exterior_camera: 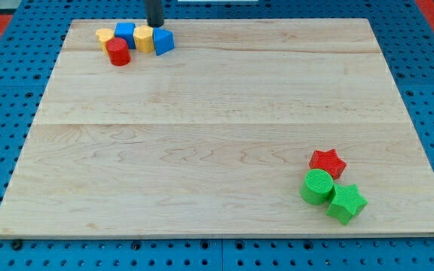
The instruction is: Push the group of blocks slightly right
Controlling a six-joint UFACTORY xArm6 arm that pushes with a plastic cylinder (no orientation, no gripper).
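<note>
Nearest you, at the view's bottom right, sit three blocks well apart from the work: a green star-like block [346, 203], a green cylinder [317, 186] touching it, and a red star [328, 162] just behind them. They lie far down the counter [202, 150] from my tip and play no part here. Your target is the group at the view's top left: a yellow block [105, 36] at the far left end, a red cylinder [118, 53] just below it, a blue block [125, 33], a second yellow block [143, 39] and a blue block with a pointed face [163, 41] at the right end. They touch or nearly touch, and the cluster's long axis runs left to right. There is no hand on this arm to be wide or narrow, only the dark rod; it holds nothing. My tip [155, 25] stands at the top edge of the cluster, just behind the second yellow block and the right-hand blue one, so it seems to be touching or almost touching them. That is the relation to mind: the group lies mostly to the left of and below my tip, and a rightward push wants the tip on the cluster's left end, beyond the first yellow block. From where it stands, you would likely need to bring it round the top of the group before pushing, or the cluster may split.
</note>
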